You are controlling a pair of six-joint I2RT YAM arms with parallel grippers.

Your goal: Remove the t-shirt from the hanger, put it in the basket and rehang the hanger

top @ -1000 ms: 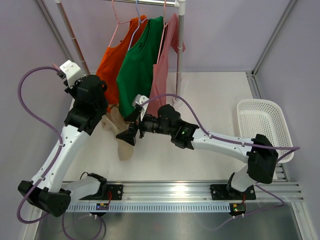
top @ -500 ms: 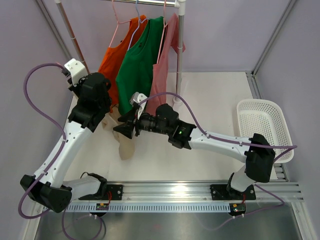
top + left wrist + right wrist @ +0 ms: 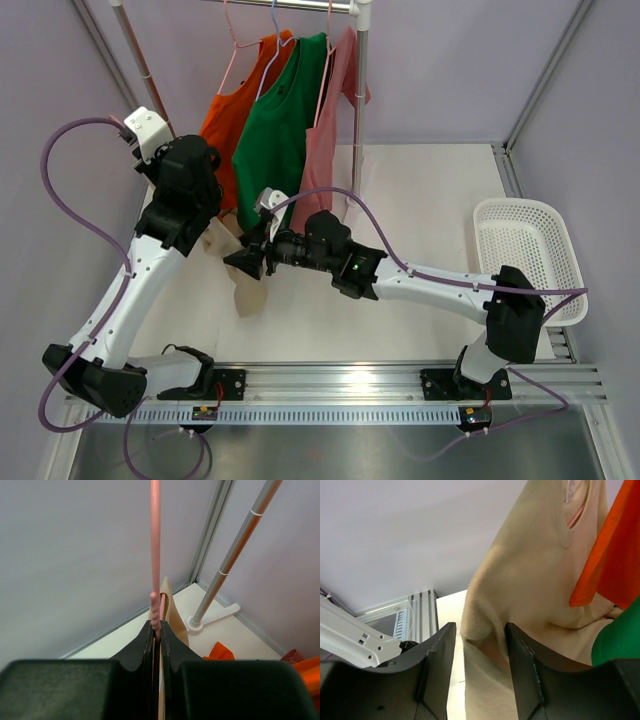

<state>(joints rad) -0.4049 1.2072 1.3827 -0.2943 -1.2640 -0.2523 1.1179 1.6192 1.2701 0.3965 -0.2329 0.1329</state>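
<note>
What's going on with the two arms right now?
The left end effector is shut on the neck of a pink hanger, holding it up with a beige t-shirt on it. The right end effector is open around a fold of the shirt, not yet pinched. The shirt is not yet off the hanger.

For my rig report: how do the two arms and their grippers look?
The left arm and right arm have white links and bulky black joints. A purple cable loops along each. The fingers are matte black, wedge-shaped.
</note>
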